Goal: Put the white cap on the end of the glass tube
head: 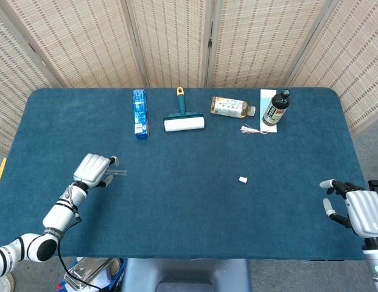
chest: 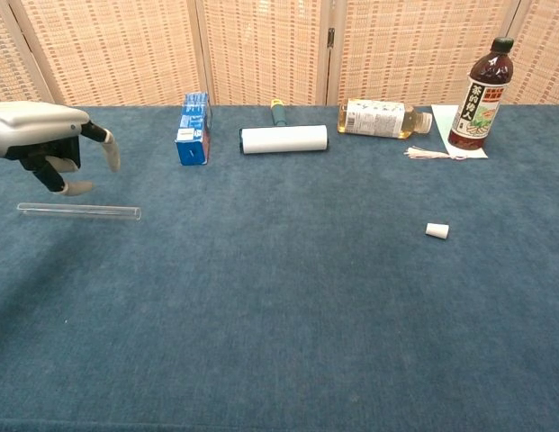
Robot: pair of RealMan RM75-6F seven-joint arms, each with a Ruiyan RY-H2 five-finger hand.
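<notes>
Chest view shows the left hand hovering just above the glass tube, fingers apart and empty. It should settle squarely over the tube's middle before closing. The white cap lies well apart on the desk; the right hand waits open, empty.

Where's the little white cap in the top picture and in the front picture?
Head view: the white cap lies alone on the blue table, right of centre, nearer the front edge than the bottles.
Chest view: the same cap lies right of centre, mid-height.
Shared landmark: the dark bottle stands behind it, further right.
</notes>
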